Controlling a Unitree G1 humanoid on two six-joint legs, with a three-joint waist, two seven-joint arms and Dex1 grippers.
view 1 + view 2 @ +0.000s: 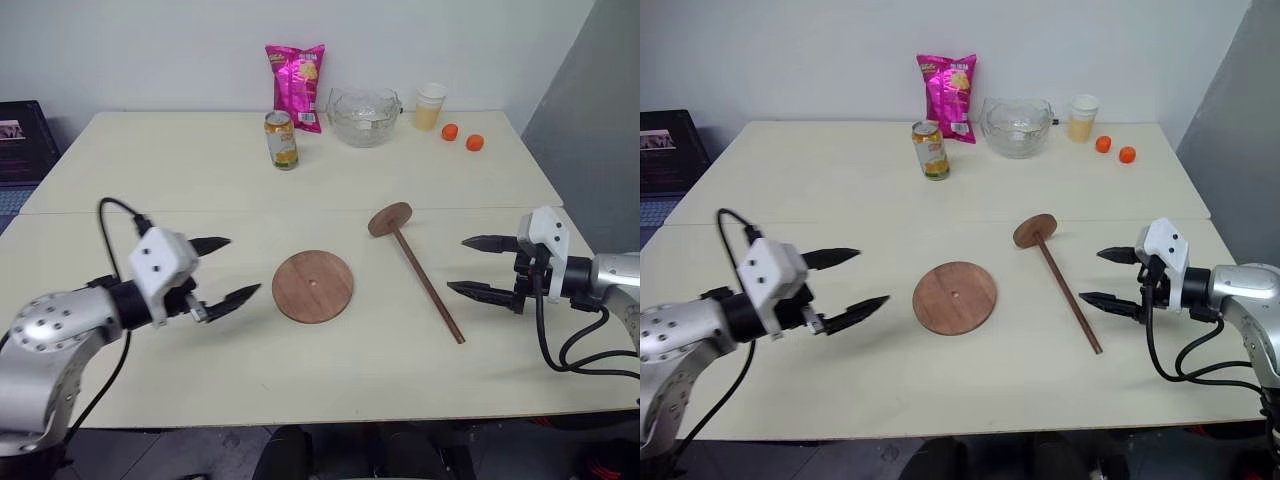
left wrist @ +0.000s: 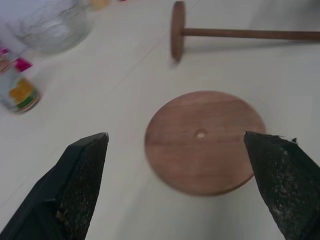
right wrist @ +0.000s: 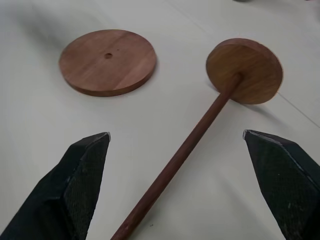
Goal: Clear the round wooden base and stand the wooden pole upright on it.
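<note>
- Lying flat near the middle of the pale table (image 1: 180,380), the single round wooden base (image 1: 313,286) shows a small hole at its centre and carries nothing on top.
- One wooden pole (image 1: 425,280) lies on its side to the right of the base, apart from it; its fixed disc end points toward the far side of the table and its bare tip toward the near right.
- Two grippers hover over the table, one on each side.
- The left gripper (image 1: 228,268) sits to the left of the base with its two black fingers spread wide and nothing between them; in the left wrist view the base lies in the gap ahead of the fingers.
- The right gripper (image 1: 478,265) sits just right of the pole, its fingers likewise spread wide and holding nothing; in the right wrist view the pole runs between them.
- Along the far edge stand one pink snack bag (image 1: 296,86), one drink can (image 1: 282,139), one clear glass bowl (image 1: 364,116) and one cup (image 1: 430,105).
- Two small orange things (image 1: 461,137) lie near the far right corner, beside the cup.
- A seam crosses the tabletop from left to right, just behind the pole's disc.
- Bare tabletop lies all round the base and between the base and the near edge; the far objects stand well apart from both task pieces.
- The pole's bare tip stops short of the near edge, with open surface on both sides.
</note>
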